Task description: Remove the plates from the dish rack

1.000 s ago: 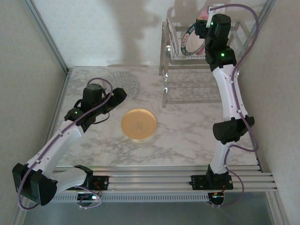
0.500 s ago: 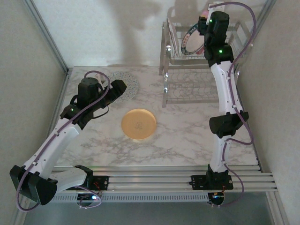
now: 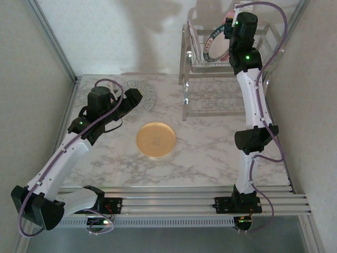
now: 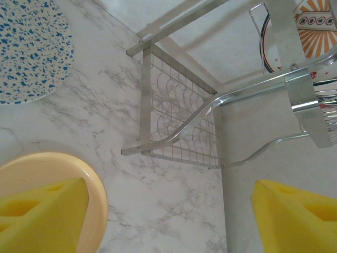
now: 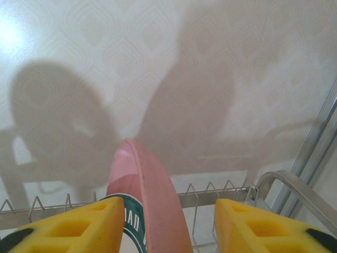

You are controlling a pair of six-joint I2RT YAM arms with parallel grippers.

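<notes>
The chrome dish rack [image 3: 210, 100] stands at the table's back right. In its upper basket stand a pink plate [image 5: 152, 195], a white plate with a dark teal rim [image 5: 130, 227] and a maroon-rimmed plate with an orange centre [image 4: 316, 23]. My right gripper [image 5: 168, 226] is half shut and closing over the basket, one yellow finger [image 5: 73, 226] on each side of the pink plate's top edge, seen from above at the rack top [image 3: 231, 23]. A tan-orange plate [image 3: 156, 139] and a speckled plate [image 3: 142, 94] lie flat on the table. My left gripper [image 4: 168, 221] hovers open beside them, holding nothing.
The marble table [image 3: 200, 153] is walled on the left, back and right. The rack's lower wire tier [image 4: 184, 110] and tubular legs [image 4: 145, 100] reach toward the table's middle. The right arm's elbow [image 3: 255, 139] hangs over the table's right side.
My right gripper has stayed at the top of the rack over the pink plate. The left arm has risen slightly.
</notes>
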